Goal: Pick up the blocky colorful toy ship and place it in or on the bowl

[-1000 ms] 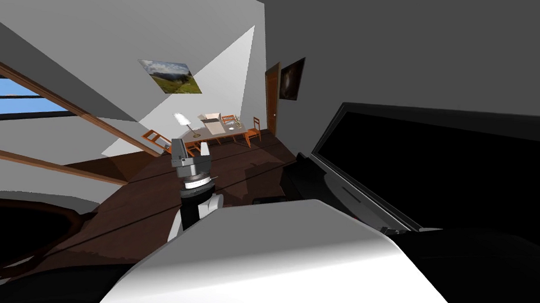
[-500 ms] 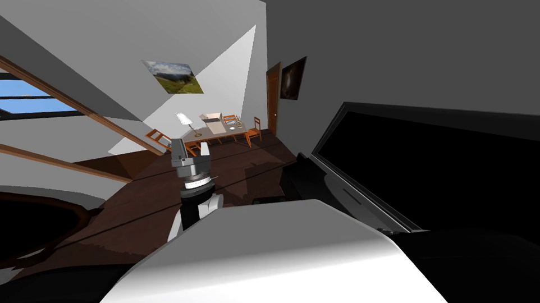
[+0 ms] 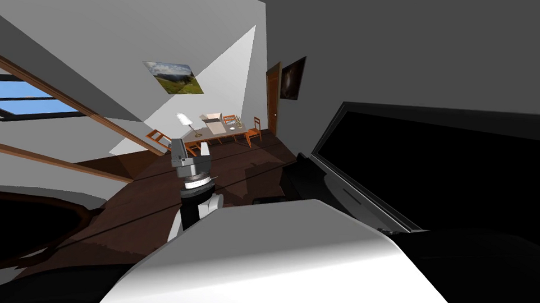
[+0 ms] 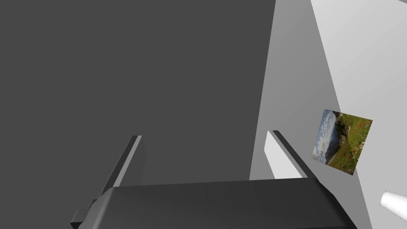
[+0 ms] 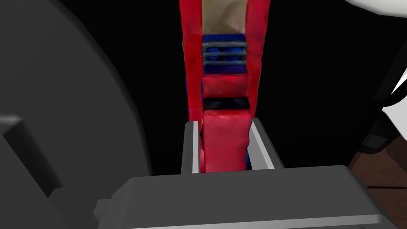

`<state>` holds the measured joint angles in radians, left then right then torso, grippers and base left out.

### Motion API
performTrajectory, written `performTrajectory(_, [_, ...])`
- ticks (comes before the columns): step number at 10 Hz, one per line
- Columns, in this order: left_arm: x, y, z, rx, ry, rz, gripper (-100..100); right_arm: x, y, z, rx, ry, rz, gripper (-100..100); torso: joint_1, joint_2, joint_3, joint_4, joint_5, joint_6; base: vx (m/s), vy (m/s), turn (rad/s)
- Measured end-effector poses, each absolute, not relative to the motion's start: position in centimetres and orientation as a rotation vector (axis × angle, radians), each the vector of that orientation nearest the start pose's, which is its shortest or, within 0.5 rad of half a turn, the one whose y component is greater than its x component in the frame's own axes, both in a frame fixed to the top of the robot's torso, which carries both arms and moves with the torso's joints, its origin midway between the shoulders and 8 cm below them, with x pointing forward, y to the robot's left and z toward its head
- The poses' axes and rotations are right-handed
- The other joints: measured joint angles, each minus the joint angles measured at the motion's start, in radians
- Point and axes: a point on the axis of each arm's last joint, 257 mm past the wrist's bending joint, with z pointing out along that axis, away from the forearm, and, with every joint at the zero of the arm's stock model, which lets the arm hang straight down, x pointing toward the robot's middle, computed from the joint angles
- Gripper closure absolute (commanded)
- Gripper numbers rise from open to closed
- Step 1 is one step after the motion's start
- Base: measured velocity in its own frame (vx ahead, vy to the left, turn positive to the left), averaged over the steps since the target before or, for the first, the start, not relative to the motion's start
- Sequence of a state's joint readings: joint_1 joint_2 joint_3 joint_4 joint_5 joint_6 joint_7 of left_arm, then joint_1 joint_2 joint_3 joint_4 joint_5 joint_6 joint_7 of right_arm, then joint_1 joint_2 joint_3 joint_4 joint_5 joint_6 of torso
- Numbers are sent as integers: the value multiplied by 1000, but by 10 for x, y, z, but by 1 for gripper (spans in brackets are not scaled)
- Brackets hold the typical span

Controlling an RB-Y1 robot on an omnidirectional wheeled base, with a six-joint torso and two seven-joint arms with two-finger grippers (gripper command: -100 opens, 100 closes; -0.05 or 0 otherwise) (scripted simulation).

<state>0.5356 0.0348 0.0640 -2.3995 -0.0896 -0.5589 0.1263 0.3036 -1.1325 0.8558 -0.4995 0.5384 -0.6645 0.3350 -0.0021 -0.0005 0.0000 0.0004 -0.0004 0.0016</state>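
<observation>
Turning slightly, blue-sky window drifts toward 3 o'clock; right gripper clamped on red-blue blocky toy ship; left gripper blades apart; probably carrying toward bowl.

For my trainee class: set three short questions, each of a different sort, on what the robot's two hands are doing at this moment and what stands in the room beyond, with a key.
1. True or false: the right hand is shut on the red and blue toy ship.
2. The left hand is: A) open and empty; B) shut on a cup; C) shut on a book.
3. Name the white-shaded thing standing on the far table.
Key: 1 true; 2 A; 3 a lamp.
</observation>
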Motion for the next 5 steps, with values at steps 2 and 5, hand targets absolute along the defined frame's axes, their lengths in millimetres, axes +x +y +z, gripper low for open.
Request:
performTrajectory(2, [305, 275, 75, -489, 575, -1325, 0, -43, -663, -487, -560, 3072, -94, 100, 0, 0, 0, 0, 0, 0, 5, 18, -32])
performTrajectory(5, [305, 275, 75, -489, 575, -1325, 0, -39, -673, -473, -573, 3070, -99, 0, 3, 0, 0, 0, 2, 0, 2, 25, -31])
